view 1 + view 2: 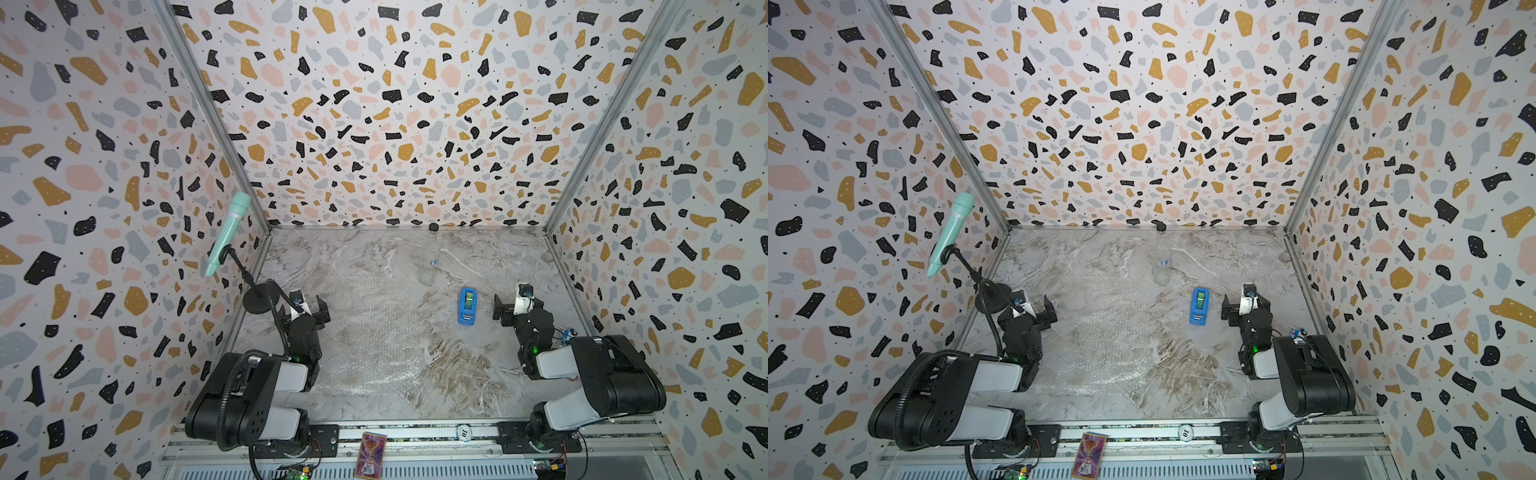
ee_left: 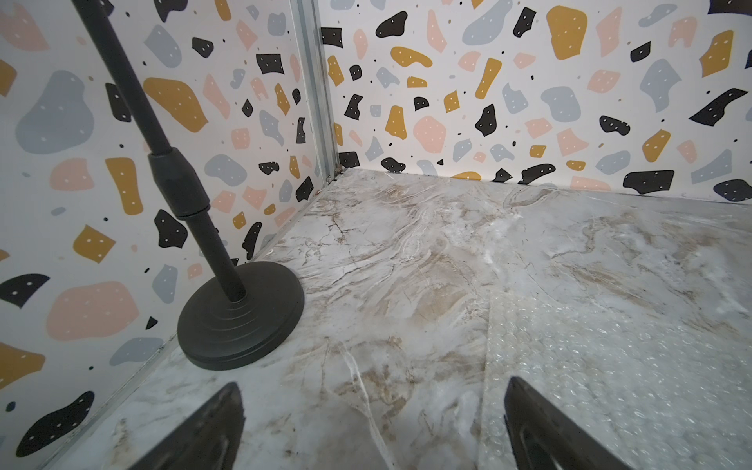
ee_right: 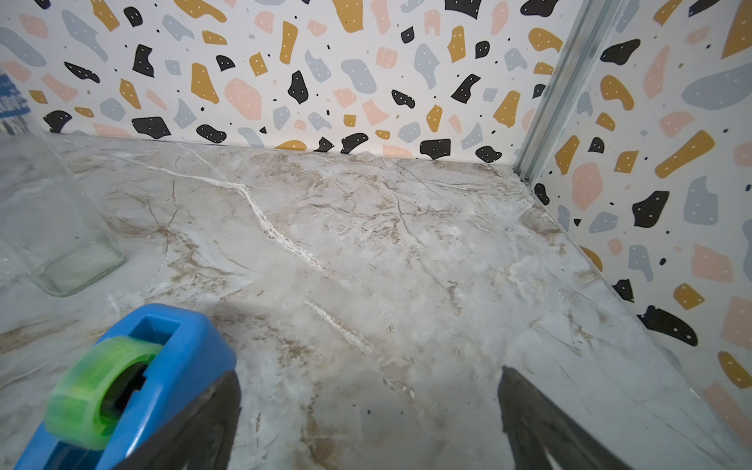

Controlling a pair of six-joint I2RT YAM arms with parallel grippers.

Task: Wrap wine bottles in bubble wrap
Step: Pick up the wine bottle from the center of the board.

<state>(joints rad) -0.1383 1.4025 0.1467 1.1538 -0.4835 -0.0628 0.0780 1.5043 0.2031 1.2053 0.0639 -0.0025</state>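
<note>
The bottle (image 1: 430,262) is slim clear glass with a squarish base and a round black cap (image 1: 433,227). It stands upright toward the back of the marbled counter (image 1: 507,257), long axis vertical, cap up. The bubble wrap (image 1: 374,332), a glistening dimpled sheet, lies flat mid-counter, its far corner near the bottle's base. A blue plastic tape dispenser (image 1: 467,306) sits beside the sheet. The left pincer (image 1: 323,311) and right pincer (image 1: 500,309) both gape wide, holding nothing.

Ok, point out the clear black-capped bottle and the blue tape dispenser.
clear black-capped bottle (image 1: 429,266): in a top view, on its body.
blue tape dispenser (image 1: 467,312): in a top view, on its casing.
</note>
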